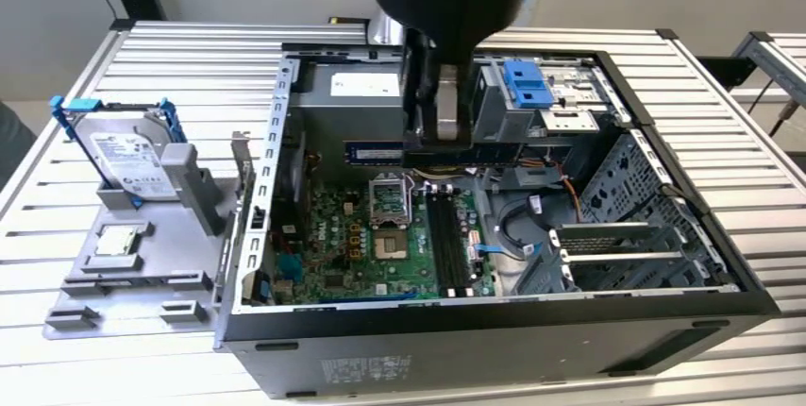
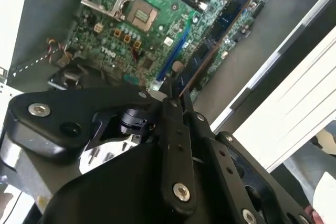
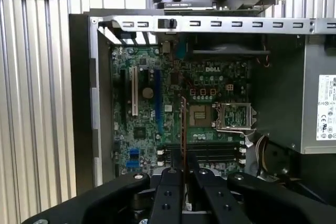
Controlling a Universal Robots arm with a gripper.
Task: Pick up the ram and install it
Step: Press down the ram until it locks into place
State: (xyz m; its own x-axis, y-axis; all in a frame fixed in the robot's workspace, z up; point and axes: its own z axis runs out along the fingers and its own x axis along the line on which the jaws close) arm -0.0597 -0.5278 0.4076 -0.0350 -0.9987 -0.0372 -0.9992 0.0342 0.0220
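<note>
My claw [image 1: 435, 137] hangs over the open PC case [image 1: 705, 307], fingers pinched tight on the ram [image 1: 377, 152]. It's a thin stick w/ blue-green face, held flat side out in the exterior view, sticking out toward that view's left from between my fingers. In the first wrist view the ram [image 3: 182, 129] shows edge-on as a thin orange-brown line running from my fingertips [image 3: 173, 177] up across the motherboard [image 3: 147, 129]. In the second wrist view the ram [image 2: 220, 35] runs long and dark away from my claw [image 2: 176, 98], tilted over the board [image 2: 126, 30].

The stick is up in the air, not touching the board, well clear of the ram slots [image 1: 447, 236]. Those are dark parallel slots beside the cpu socket [image 1: 391, 198], whose metal frame is plain to see in both wrist views, socket [image 3: 233, 115] next to the slots [image 3: 210, 153] w/ white clips at the ends.

Outside the case, on the exterior view's left, a grey fixture tray [image 1: 126, 283] sits on the slatted table [image 1: 705, 57], w/ a hard drive [image 1: 126, 162] standing upright in it, blue bracket around it. A blue drive caddy [image 1: 529, 85] sits in the case's upper bay, near my claw.
</note>
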